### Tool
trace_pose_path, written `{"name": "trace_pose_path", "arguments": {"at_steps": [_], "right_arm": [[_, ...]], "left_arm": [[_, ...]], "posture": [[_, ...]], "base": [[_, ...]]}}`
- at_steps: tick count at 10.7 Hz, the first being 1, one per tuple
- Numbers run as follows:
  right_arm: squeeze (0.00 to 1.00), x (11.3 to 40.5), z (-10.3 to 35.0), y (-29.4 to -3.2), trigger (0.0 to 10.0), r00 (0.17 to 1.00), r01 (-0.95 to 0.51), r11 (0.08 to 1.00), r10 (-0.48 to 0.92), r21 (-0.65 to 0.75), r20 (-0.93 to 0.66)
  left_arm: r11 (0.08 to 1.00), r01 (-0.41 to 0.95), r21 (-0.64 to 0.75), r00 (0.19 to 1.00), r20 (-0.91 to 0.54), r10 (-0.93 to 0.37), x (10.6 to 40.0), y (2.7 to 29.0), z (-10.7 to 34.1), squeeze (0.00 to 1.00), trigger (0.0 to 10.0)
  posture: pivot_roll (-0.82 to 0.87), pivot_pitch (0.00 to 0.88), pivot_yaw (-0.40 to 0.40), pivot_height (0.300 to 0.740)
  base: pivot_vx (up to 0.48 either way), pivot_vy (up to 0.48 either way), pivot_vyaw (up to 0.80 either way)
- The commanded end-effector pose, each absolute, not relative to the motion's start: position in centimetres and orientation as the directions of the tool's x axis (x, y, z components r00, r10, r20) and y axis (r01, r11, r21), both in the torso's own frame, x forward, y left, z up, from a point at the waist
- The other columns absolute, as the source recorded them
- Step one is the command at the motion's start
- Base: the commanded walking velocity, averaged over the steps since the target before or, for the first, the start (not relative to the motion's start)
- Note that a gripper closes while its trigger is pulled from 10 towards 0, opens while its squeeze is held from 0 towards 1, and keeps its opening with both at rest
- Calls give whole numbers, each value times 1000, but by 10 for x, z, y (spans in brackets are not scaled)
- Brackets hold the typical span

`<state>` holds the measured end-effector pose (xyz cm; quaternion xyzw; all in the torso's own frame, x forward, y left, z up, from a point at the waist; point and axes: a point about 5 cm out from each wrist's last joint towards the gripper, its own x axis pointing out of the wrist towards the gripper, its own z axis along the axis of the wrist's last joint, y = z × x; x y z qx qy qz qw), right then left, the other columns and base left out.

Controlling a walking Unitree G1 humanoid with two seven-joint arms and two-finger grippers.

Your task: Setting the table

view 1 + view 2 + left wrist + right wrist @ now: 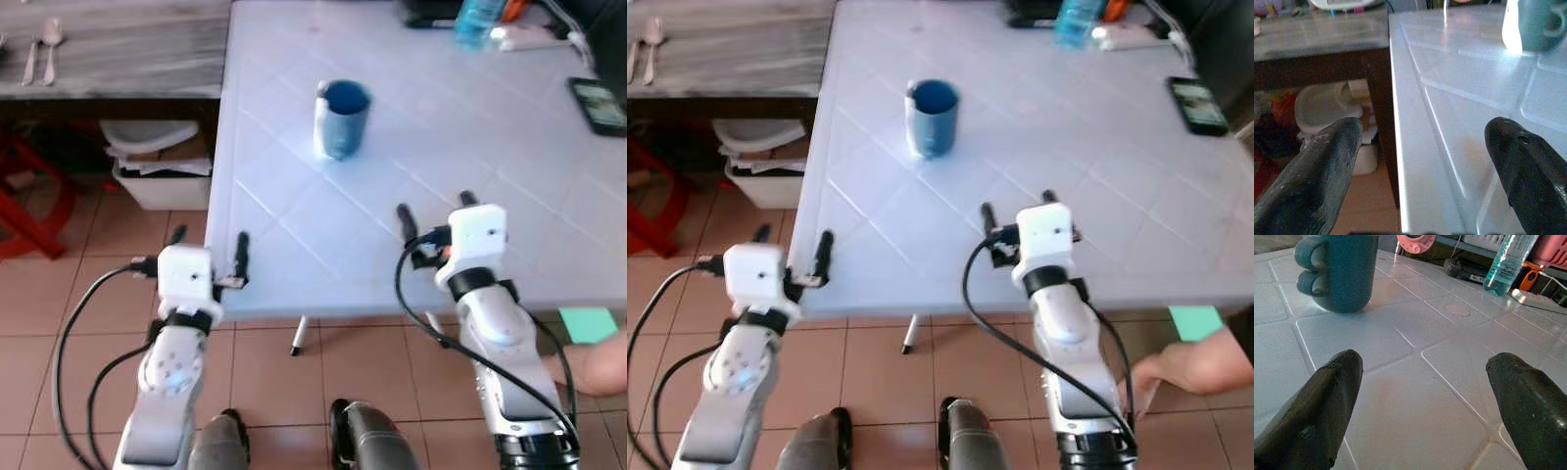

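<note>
Mug: a blue mug [342, 117] is standing upright on the white table [509, 215], in the upper middle of the head view, well apart from both grippers; its looped handle is pointing left in the right wrist view
Right gripper: the right gripper [436, 217] is hovering over the near part of the table, lower right of centre in the frame, its two black fingers spread wide with nothing between them
Left gripper: the left gripper [208, 250] is hanging at the table's near left edge, lower left of the frame, jaws likewise parted and empty; one finger is sitting over the tabletop, the other off the side
Cutlery: a spoon [51, 44] and what is looking like a fork are lying on the grey wooden counter [118, 49] in the upper left corner
Clutter: a phone [600, 106] is lying at the right edge, a water bottle [478, 22] at the top
Person: a hand [598, 364] is showing at the lower right
Handling: the mug is probably rigid, glazed and somewhat slippery, moderately heavy, and liable to chip if knocked over
Hold: I would judge a pinch across the rim wall, or around the body clear of the handle, to be the surest grip
</note>
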<state>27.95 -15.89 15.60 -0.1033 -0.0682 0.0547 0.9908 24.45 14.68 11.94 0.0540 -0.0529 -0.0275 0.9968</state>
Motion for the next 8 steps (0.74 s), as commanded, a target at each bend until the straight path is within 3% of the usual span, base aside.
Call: {"name": "trace_pose_path", "arguments": {"at_steps": [1, 4, 8], "right_arm": [[0, 282, 154, -158, 10000, 985, -98, 973, 125, -208, 119], [0, 304, 161, -148, 10000, 979, -127, 977, 152, -173, 139], [0, 339, 181, -114, 10000, 946, -234, 949, 272, -212, 175]], "left_arm": [[992, 48, 121, 996, 70, -56, 241, 152, 114, 0, 10000], [991, 49, 124, 996, 68, -58, 238, 153, 116, 0, 10000], [990, 45, 134, 997, 58, -53, 231, 158, 118, 0, 10000]], "posture": [[-18, 270, -23, 740], [12, 299, -16, 740], [34, 344, -13, 740]], "base": [[0, 0, 0], [0, 0, 0], [0, 0, 0]]}}
